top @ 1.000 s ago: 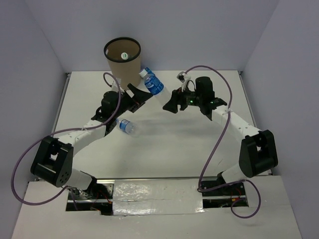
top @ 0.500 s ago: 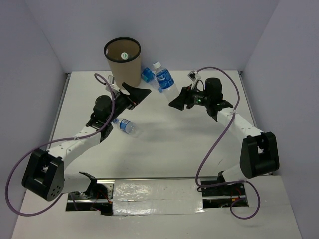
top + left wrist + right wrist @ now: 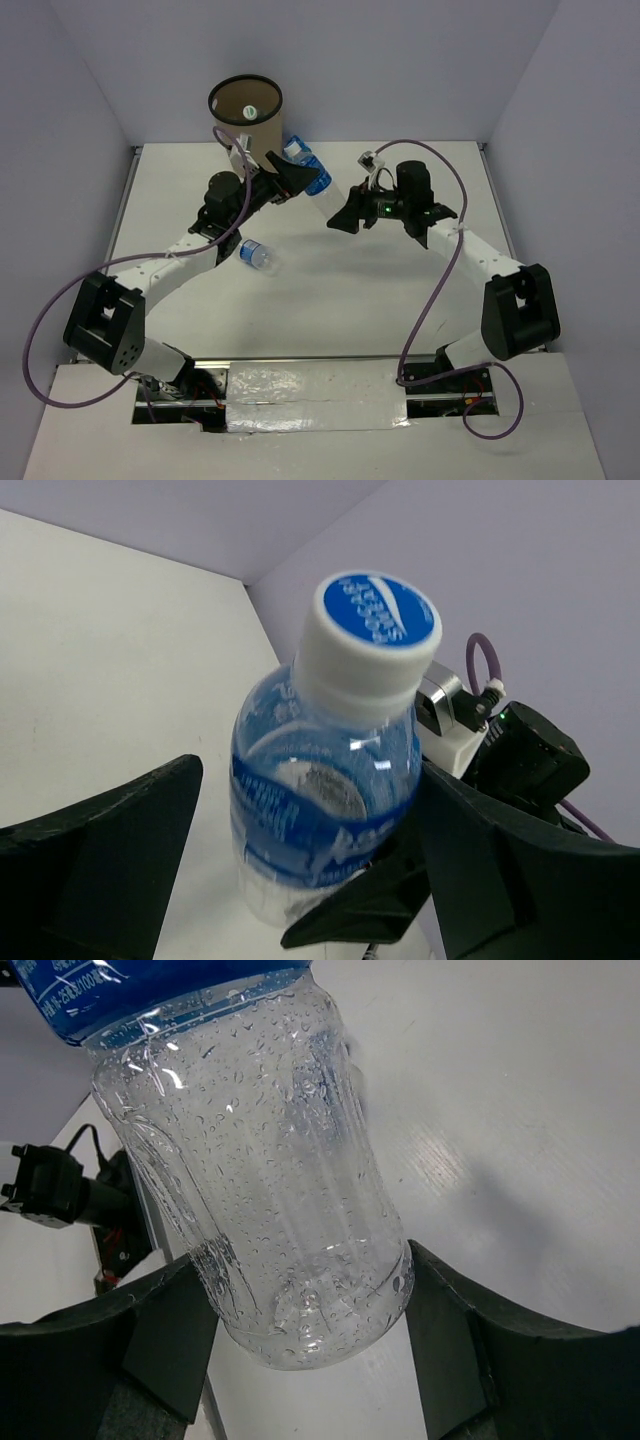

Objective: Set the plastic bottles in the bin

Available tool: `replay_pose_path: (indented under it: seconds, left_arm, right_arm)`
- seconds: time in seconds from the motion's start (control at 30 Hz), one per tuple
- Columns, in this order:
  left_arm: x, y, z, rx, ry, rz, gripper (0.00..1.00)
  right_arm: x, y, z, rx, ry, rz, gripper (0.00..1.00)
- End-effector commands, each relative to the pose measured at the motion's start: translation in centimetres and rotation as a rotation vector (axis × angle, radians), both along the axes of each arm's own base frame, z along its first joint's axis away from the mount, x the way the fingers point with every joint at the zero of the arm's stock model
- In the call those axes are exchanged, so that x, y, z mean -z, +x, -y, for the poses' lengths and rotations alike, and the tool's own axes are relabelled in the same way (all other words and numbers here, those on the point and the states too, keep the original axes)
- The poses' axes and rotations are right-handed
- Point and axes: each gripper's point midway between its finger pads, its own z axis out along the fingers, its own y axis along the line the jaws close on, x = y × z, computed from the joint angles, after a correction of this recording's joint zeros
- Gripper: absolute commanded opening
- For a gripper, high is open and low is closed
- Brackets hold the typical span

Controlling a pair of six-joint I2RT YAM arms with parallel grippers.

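Observation:
A clear plastic bottle (image 3: 312, 176) with a blue label and a white and blue cap hangs in the air between my two grippers, just right of the bin (image 3: 246, 125). My right gripper (image 3: 343, 213) is shut on its base (image 3: 300, 1260), with both fingers against its sides. My left gripper (image 3: 290, 180) is open around the capped end (image 3: 330, 780), with a gap on the left side. A second bottle (image 3: 255, 255) lies on the table under my left arm. The bin is a tall tan cylinder with a black rim; a green cap shows inside it.
The white table (image 3: 340, 290) is walled by pale purple panels at the back and sides. Purple cables loop off both arms. My right gripper's fingers and camera show behind the bottle in the left wrist view (image 3: 520, 760).
The right gripper has swung the bottle from upright to tilted, cap toward the left gripper. The left gripper has risen and come around the capped end.

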Motion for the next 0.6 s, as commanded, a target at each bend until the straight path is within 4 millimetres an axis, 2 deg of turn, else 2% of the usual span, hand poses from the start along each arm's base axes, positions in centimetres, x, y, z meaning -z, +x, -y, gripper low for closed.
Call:
replay_pose_path:
  seconds: [0.0, 0.07, 0.17, 0.2, 0.27, 0.3, 0.37, 0.4, 0.43, 0.47, 0.5, 0.53, 0.57]
  left_arm:
    - [-2.7, 0.4, 1.0, 0.020, 0.015, 0.106, 0.98]
    - [-2.8, 0.6, 1.3, 0.024, 0.033, 0.113, 0.92]
    - [-2.7, 0.7, 1.6, 0.039, 0.075, 0.136, 0.75]
    - [-2.8, 0.7, 1.7, 0.045, 0.084, 0.142, 0.63]
    - [-2.9, 0.6, 1.9, 0.058, 0.107, 0.152, 0.49]
    - [-3.1, 0.7, 1.9, 0.061, 0.124, 0.148, 0.30]
    - [-3.4, 1.0, 1.7, 0.041, 0.165, 0.164, 0.17]
    - [-3.8, 1.3, 1.4, 0.025, 0.193, 0.159, 0.05]
    - [-3.9, 1.9, 0.8, -0.005, 0.218, 0.154, 0.00]
    - [-4.3, 2.8, -0.2, -0.055, 0.259, 0.168, 0.00]
    - [-5.7, 3.3, -1.0, -0.084, 0.285, 0.176, 0.00]
    - [-6.1, 4.8, -2.7, -0.149, 0.332, 0.188, 0.00]
    - [-9.2, 5.6, -3.9, -0.198, 0.334, 0.241, 0.00]
  right_arm:
    - [-2.3, -1.4, -0.6, -0.059, 0.013, 0.087, 0.07]
    - [-2.6, -1.8, -0.5, -0.067, 0.008, 0.115, 0.07]
    - [-2.7, -2.4, -0.2, -0.076, -0.001, 0.141, 0.08]
    - [-2.7, -2.5, -0.2, -0.075, -0.003, 0.145, 0.11]
    - [-2.9, -2.7, -0.2, -0.092, -0.004, 0.169, 0.18]
    - [-3.0, -2.7, -0.2, -0.099, -0.006, 0.180, 0.41]
    - [-2.7, -3.1, 0.0, -0.130, -0.022, 0.186, 0.61]
    - [-2.9, -3.1, 0.2, -0.150, -0.024, 0.213, 0.85]
    - [-3.0, -2.9, 0.5, -0.157, -0.031, 0.238, 0.99]
    - [-3.1, -2.2, 1.5, -0.139, -0.036, 0.254, 1.00]
    - [-3.4, -2.1, 1.9, -0.151, -0.029, 0.274, 1.00]
    - [-3.8, -1.1, 3.4, -0.116, -0.024, 0.292, 1.00]
    - [-4.1, -0.9, 4.0, -0.121, -0.016, 0.303, 1.00]
